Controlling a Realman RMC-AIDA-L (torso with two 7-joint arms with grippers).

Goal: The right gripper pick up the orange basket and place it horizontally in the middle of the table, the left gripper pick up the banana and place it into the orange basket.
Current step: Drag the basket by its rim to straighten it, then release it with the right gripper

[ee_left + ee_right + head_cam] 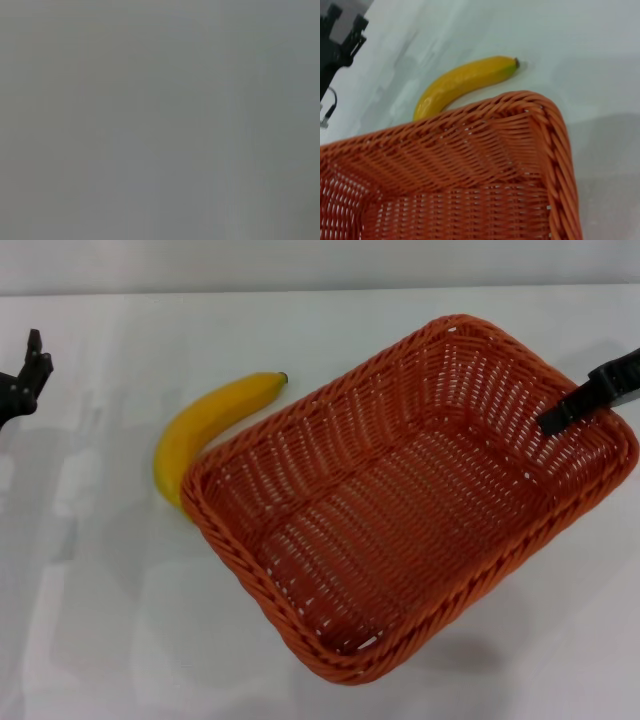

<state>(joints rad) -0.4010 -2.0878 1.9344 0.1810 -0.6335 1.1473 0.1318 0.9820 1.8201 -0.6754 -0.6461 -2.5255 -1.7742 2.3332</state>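
Far over at the left edge of the head view, the left gripper (30, 365) hangs above the table (100, 620), well apart from everything else. Only dark angular parts of it show there and, smaller, in the right wrist view (342, 37); its fingers are spread. The left wrist view is a flat grey blur and gives nothing to go on.

Next comes the banana (205, 425), lying on the white surface with its dark stem tip pointing toward the far side and its curve bowing to the left. Its near end sits just beside the left corner of the orange basket (400, 500), probably touching the braided rim, though the rim hides the contact. From the right wrist view the banana (462, 80) shows beyond the basket's rim (555, 150), on the table outside it.

The basket fills the middle and right of the head view, sitting askew with its long sides running diagonally, and nothing lies inside it.

At the right, the right gripper (580, 400) reaches in over the basket's far right rim. One dark finger (565, 412) lies inside the wall; its partner is not visible, so the grip cannot be judged.
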